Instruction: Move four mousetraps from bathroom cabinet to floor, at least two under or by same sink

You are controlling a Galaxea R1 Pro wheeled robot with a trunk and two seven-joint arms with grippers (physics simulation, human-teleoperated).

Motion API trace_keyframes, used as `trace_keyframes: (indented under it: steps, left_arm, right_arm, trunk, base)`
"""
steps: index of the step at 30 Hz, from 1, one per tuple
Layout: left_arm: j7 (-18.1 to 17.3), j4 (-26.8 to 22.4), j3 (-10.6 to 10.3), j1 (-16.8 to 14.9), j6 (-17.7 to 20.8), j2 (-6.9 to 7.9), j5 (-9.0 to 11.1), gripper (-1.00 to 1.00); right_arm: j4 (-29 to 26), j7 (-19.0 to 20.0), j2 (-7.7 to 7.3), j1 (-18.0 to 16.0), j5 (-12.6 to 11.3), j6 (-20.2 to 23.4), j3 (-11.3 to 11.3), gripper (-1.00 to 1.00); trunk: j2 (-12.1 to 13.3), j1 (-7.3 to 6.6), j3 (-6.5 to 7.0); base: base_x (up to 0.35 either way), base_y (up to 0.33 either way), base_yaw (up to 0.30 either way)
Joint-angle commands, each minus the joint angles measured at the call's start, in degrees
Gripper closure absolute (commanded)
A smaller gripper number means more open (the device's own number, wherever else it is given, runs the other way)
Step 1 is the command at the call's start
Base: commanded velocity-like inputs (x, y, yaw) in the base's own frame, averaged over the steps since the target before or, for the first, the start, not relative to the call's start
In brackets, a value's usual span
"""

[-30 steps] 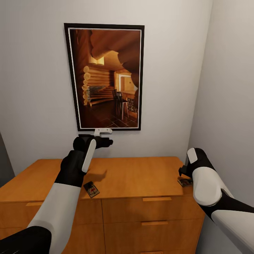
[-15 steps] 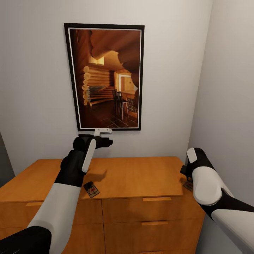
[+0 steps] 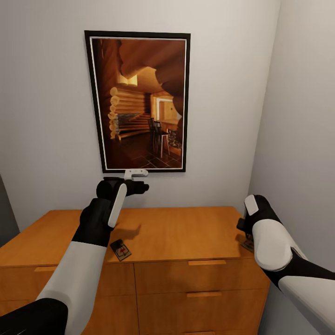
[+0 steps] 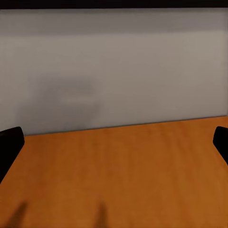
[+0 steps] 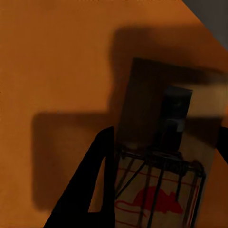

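Note:
On the orange-brown cabinet, one mousetrap lies near the front edge, below my left forearm. A second mousetrap lies at the right end of the top, mostly hidden by my right wrist. My right gripper is down over it. In the right wrist view that mousetrap, with wire parts and a red mouse print, sits between the two dark fingers of the right gripper, whose jaws stand apart on either side of it. My left gripper hangs open above the cabinet top, holding nothing.
A framed picture of a log cabin hangs on the wall behind the cabinet. A side wall closes in right beside the cabinet's right end. Drawer fronts face me below the top.
My right gripper has turned slightly over the right-hand mousetrap, covering more of it. The left arm and the other mousetrap have not moved.

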Motion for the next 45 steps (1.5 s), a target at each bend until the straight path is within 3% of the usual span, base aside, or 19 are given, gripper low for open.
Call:
trace_keyframes:
  steps: [1,4,6,11,14,19,25,29,36,45]
  left_arm:
    - [0.55,-0.06,-0.04,-0.05,0.21,0.01,0.55,-1.00]
    - [0.53,-0.15,-0.04,-0.05,0.21,0.01,0.50,-1.00]
    - [0.52,-0.20,-0.04,-0.05,0.21,0.01,0.54,-1.00]
    - [0.52,-0.20,-0.04,-0.05,0.21,0.01,0.64,-1.00]
    - [0.52,-0.21,-0.04,-0.05,0.21,0.01,0.65,-1.00]
    - [0.52,-0.20,-0.04,-0.05,0.21,0.01,0.65,-1.00]
    - [0.52,-0.12,-0.04,-0.05,0.21,0.06,0.73,-1.00]
    - [0.52,-0.01,-0.04,-0.05,0.21,0.09,0.77,-1.00]
    - [0.54,0.04,-0.04,-0.05,0.21,0.10,0.70,-1.00]
    - [0.55,0.04,-0.04,-0.05,0.21,0.10,0.77,-1.00]
  right_arm:
    - [-0.33,0.12,0.12,1.54,-0.16,0.29,0.02,1.00]
    - [-1.32,0.28,0.28,1.56,-0.08,0.29,3.37,1.00]
    - [-3.75,0.51,0.83,1.59,-0.23,0.29,9.82,1.00]
    - [-9.41,0.73,2.13,1.60,-0.46,0.29,19.66,1.00]
    - [-12.87,0.72,2.92,1.62,-0.48,0.29,21.77,1.00]
    - [-17.20,0.66,4.67,1.60,-0.44,0.29,23.16,1.00]
    - [-18.10,0.65,5.07,1.62,-0.45,0.29,24.12,1.00]
    - [-18.19,0.81,5.28,1.61,-0.49,0.29,26.67,1.00]
    - [-18.20,1.27,8.39,1.62,-0.50,0.29,28.09,1.00]
    - [-17.71,2.61,8.51,1.63,-0.64,0.29,28.42,1.00]
  trunk:
    - [-0.03,0.01,-0.09]
    - [-0.03,0.01,-0.09]
    - [-0.03,0.01,-0.09]
    - [-0.03,0.01,-0.09]
    - [-0.03,0.01,-0.09]
    - [-0.03,0.01,-0.09]
    - [-0.03,0.01,-0.09]
    - [-0.03,0.01,-0.09]
    - [-0.03,0.01,-0.09]
    - [-0.03,0.01,-0.09]
  base:
    - [0.000,0.000,0.000]
    - [0.000,0.000,0.000]
    - [0.000,0.000,0.000]
    - [0.000,0.000,0.000]
    - [0.000,0.000,0.000]
    - [0.000,0.000,0.000]
    - [0.000,0.000,0.000]
    - [0.000,0.000,0.000]
    - [0.000,0.000,0.000]
    - [0.000,0.000,0.000]
